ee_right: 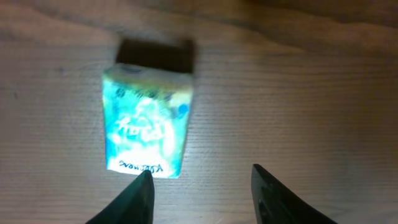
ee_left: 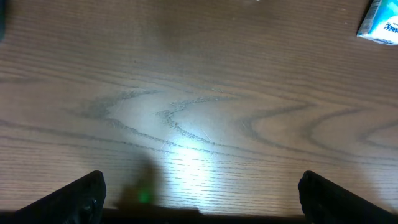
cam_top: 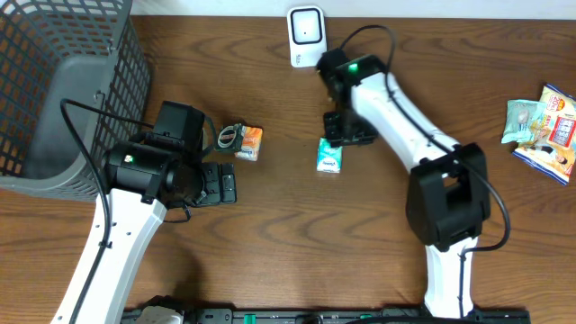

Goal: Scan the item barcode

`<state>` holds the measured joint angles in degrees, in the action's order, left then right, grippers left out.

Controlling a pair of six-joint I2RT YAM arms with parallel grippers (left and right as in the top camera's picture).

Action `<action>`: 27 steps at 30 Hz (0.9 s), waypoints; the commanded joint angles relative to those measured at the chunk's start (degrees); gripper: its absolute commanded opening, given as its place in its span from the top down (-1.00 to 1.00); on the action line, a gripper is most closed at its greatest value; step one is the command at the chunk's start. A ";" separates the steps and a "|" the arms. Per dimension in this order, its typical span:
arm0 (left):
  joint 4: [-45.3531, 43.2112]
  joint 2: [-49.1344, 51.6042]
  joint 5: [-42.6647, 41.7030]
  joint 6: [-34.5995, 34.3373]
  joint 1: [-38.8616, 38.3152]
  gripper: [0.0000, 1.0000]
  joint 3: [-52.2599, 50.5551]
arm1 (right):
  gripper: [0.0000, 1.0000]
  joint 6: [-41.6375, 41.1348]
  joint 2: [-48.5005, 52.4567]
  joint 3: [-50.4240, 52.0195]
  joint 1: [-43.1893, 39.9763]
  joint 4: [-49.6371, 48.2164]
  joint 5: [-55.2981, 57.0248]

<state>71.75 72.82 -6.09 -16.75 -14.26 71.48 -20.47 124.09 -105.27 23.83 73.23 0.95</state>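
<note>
A grey mesh basket (cam_top: 54, 90) fills the far-left corner of the worktop (cam_top: 288, 243), and a white scanner (cam_top: 305, 36) stands at the middle of the far edge. Left of centre lies an orange box (cam_top: 250, 142) with a small grey thing touching its left side; it is too small to tell what it is. A few snack packets (cam_top: 544, 130) sit by the right edge, well apart from the rest. The left gripper (ee_left: 202, 179) hangs just in front of the orange box, fingers spread wide over bare wood, holding nothing. Nothing lies between the scanner and the packet (ee_right: 148, 124) except the right arm itself, which reaches over that stretch. The packet lies flat near the middle of the worktop, nearer the far edge. It is a teal and green rectangle with a white band at one end; its lettering is washed out by the glare and cannot be read, and no barcode shows on the upper face. The right gripper (ee_right: 202, 174) is partly open and empty, its left fingertip just at the packet's white end.
</note>
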 commanded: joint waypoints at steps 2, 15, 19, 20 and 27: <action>0.13 0.15 -0.50 -0.50 0.22 -0.96 -0.17 | 0.16 8.46 -0.96 1.03 -5.38 -2.67 -15.65; 0.15 0.15 -0.50 -0.50 0.22 -0.96 -0.17 | 0.17 9.64 -0.96 18.69 -6.78 -20.06 -29.75; 0.13 0.15 -0.50 -0.50 0.22 -0.96 -0.17 | 0.28 5.42 -0.96 23.26 -6.49 -25.81 -28.44; 0.13 0.15 -0.50 -0.50 0.22 -0.96 -0.17 | 0.28 5.01 -0.96 23.82 -6.49 -26.36 -28.04; 0.15 0.15 -0.50 -0.50 0.22 -0.96 -0.17 | 0.98 5.11 -1.01 23.30 -6.60 -26.01 -29.75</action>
<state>71.75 72.82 -6.09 -16.75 -14.24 71.48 -14.79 121.95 -83.02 16.78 46.48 -30.15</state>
